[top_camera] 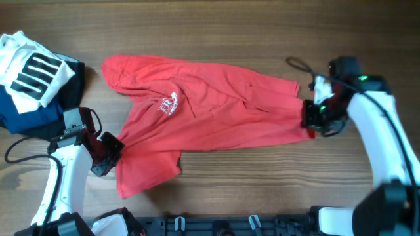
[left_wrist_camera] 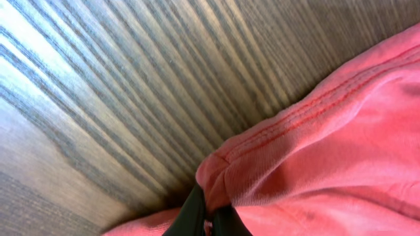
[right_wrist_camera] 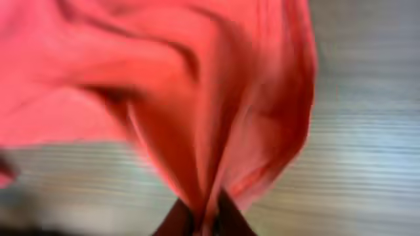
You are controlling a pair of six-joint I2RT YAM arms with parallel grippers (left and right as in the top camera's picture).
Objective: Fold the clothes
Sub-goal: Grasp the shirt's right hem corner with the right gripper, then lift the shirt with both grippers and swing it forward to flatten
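Wood-grain table (top_camera: 262, 190) carries a large plain red soft T-shirt (top_camera: 216, 118), crumpled across the middle, with its white lettering (top_camera: 168, 105) facing up. The left gripper (top_camera: 115, 149) is clamped on its near-left hem, and the right gripper (top_camera: 310, 124) pinches its right edge. At the far left a white garment with black stripes (top_camera: 29, 69) lies on navy and black folded garments (top_camera: 26, 115), apart from the shirt.
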